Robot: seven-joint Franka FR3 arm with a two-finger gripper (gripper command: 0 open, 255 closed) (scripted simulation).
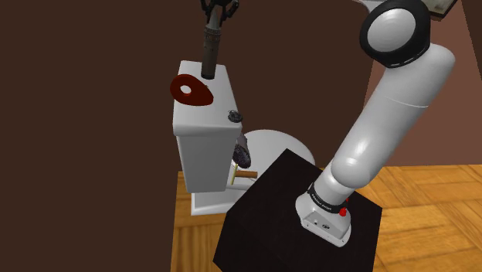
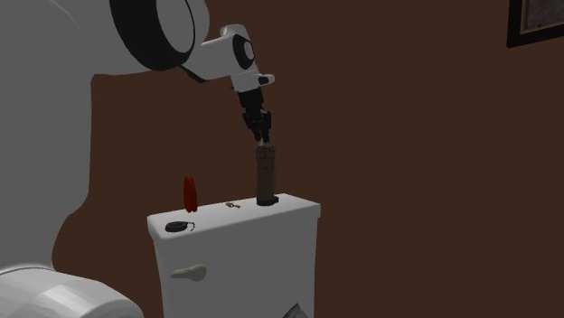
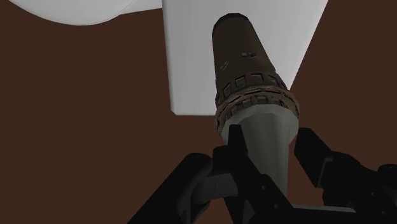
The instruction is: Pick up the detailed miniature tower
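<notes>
Two black fingers of claw [image 3: 270, 143] clamped on pale grey cone tip of miniature tower [image 2: 264, 176] — dark brown cylinder, crenellated ring under cone. Tower upright, base on smooth white toilet tank lid [image 2: 289, 210] — flat red teardrop piece [image 1: 191, 91] nearby.

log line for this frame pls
stage: grasp | gripper: shut on miniature tower at its pointed top | miniature tower: upright, base at toilet tank lid | nearby on lid: red piece, black fob

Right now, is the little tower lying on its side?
No, the tower stands upright over the toilet tank, its tip between the gripper's fingers.
</notes>
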